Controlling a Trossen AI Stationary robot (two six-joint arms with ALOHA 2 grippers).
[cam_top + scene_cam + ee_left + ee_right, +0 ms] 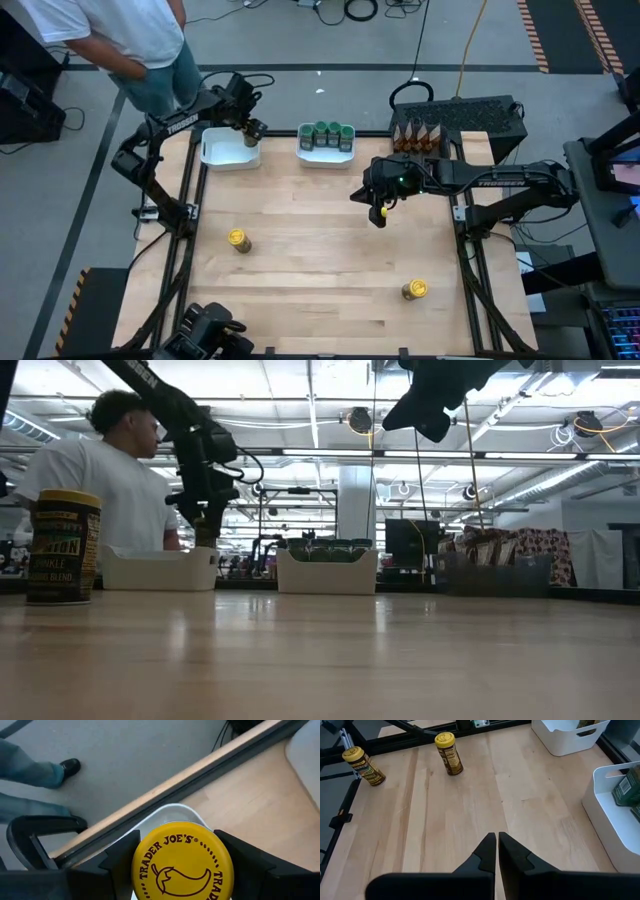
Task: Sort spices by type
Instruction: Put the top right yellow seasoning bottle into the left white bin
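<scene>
My left claw (pixel 180 865), clamped on a yellow-lid jar (pixel 182 862), hangs over the tray (pixel 225 152) rim below it; released off-centre, the jar could tip out.

left tool (pixel 180 870) gripping, right tool (pixel 497 851) seemingly closed

**Spices: where each one is**

Four green-lidded jars (pixel 327 133) stand upright together in the middle white tray. The brown-orange packets (pixel 417 133) stand in a row at the far right edge. One yellow-lidded jar (pixel 238 240) stands upright on the tabletop's left part, another (pixel 415 290) at the near right. A third yellow-lidded jar (pixel 182 862) is held between the left gripper's (pixel 254 130) fingers above the left tray.
</scene>
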